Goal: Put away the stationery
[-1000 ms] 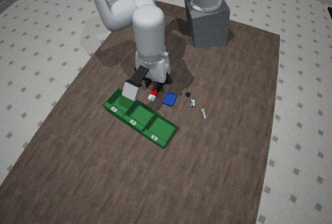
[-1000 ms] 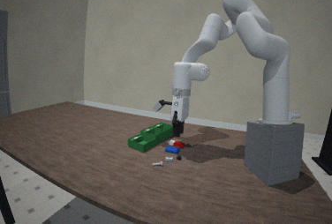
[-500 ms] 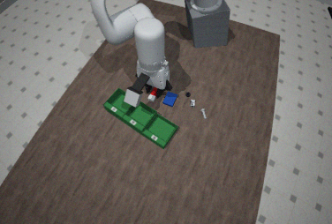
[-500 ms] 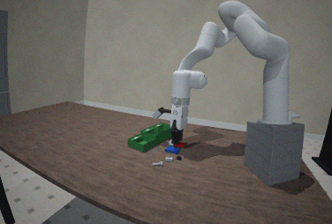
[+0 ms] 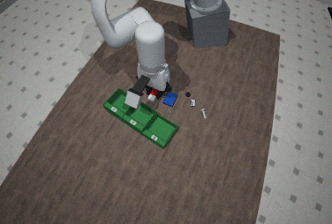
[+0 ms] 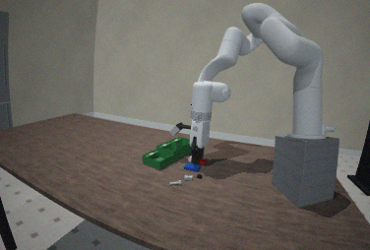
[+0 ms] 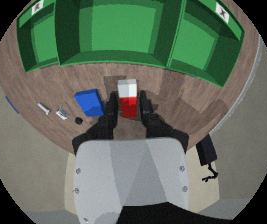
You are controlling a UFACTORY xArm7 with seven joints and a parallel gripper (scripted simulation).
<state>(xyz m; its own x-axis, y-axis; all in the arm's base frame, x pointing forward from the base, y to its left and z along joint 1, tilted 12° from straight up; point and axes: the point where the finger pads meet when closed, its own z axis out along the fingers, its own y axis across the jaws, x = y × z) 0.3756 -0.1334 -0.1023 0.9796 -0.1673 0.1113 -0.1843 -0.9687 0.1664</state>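
A: Status on the sort?

B: Nothing binned as far as the views show. All three compartments of the green bin tray (image 5: 116,97) look bare inside. The markings on its labels show in the wrist view, where the one at the right is X.

A: Hand state?

B: The hand (image 7: 127,111) sits low over the surface (image 5: 230,160), fingers partly open and not clamped on anything. The red-and-white eraser (image 7: 128,98) lies on the surface right between the fingertips, straddled but not gripped.

A: Other items?

B: The blue block (image 7: 89,102) lies just beside the hand. Beyond it sit a small black piece (image 5: 187,94), a small grey part (image 5: 192,103) and a bolt (image 5: 204,113), all on the surface. The bin tray sits just ahead of the fingertips.

A: Left to do?

B: Probably everything: close on the eraser, carry, drop, release.
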